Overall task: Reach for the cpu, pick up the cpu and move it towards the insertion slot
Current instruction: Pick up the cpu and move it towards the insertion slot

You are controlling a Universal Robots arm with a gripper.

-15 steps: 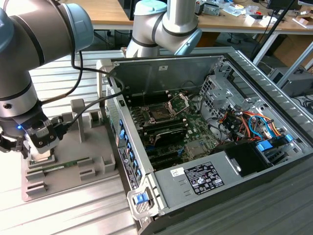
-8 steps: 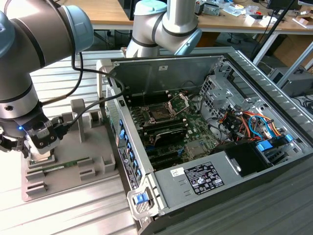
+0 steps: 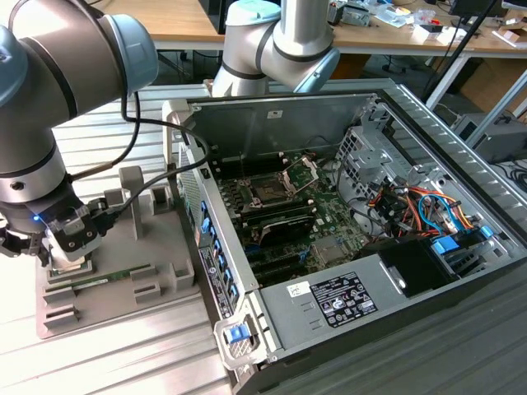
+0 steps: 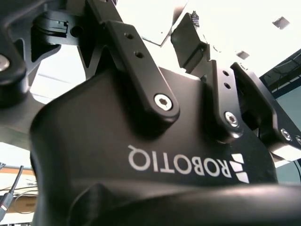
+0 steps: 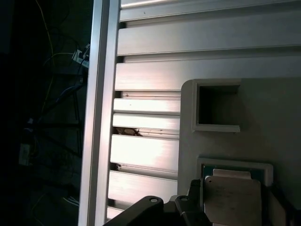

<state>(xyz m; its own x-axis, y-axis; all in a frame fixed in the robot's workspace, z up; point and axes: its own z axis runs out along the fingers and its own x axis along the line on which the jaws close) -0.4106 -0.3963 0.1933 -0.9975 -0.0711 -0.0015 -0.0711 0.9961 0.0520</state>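
Arm [image 3: 49, 90] looming closest, its hand [image 3: 62, 255] is down over the grey fixture [image 3: 165, 276] around eight o'clock in the exterior view, cpu [image 5: 233, 200] seated flat just beneath it, grip impossible to call, insertion slot [image 3: 268, 191] waiting toward three o'clock from the hand, inside the computer case [image 3: 272, 107].

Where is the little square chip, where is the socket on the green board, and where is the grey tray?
chip [image 5: 233, 200], first wrist view, middle of its pale metal top.
socket [image 3: 268, 192], exterior view, its dark square middle.
grey tray [image 3: 169, 239], exterior view, a bare flat part.
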